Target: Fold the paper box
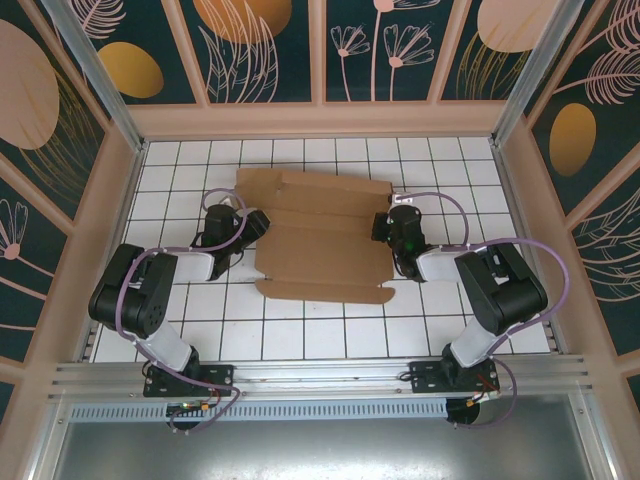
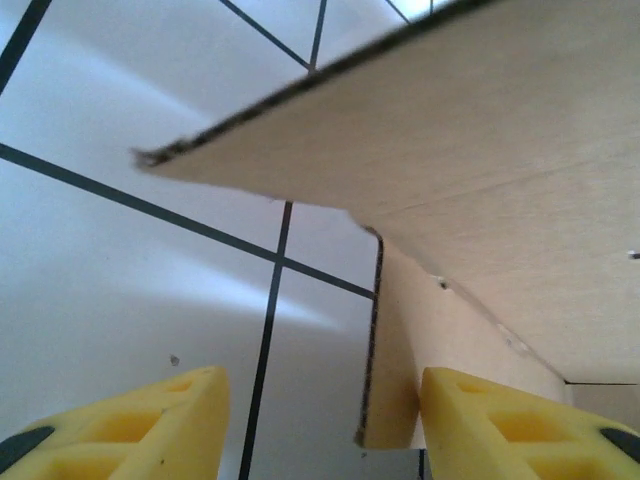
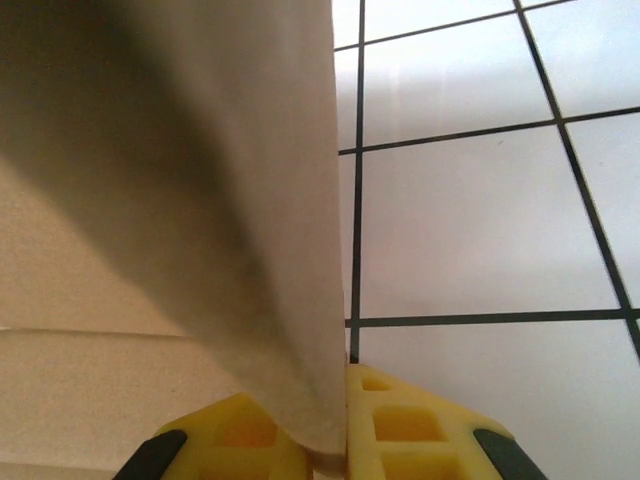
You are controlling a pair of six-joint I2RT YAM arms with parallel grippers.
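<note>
The paper box [image 1: 320, 235] is a brown die-cut cardboard sheet lying partly folded on the middle of the tiled table. My left gripper [image 1: 252, 226] is at its left edge. In the left wrist view that gripper [image 2: 320, 410] is open, and a raised cardboard flap [image 2: 395, 350] stands between its yellow fingers [image 2: 500, 425], close against the right one. My right gripper [image 1: 384, 226] is at the box's right edge. In the right wrist view it [image 3: 335, 430] is shut on a raised side flap [image 3: 200, 180], with a yellow pad pressed to each face.
The white tiled table [image 1: 330, 335] has free room in front of the box and at both sides. Wood-framed walls [image 1: 320, 115] with decorated panels close in the back and sides. A metal rail [image 1: 320, 375] with the arm bases runs along the near edge.
</note>
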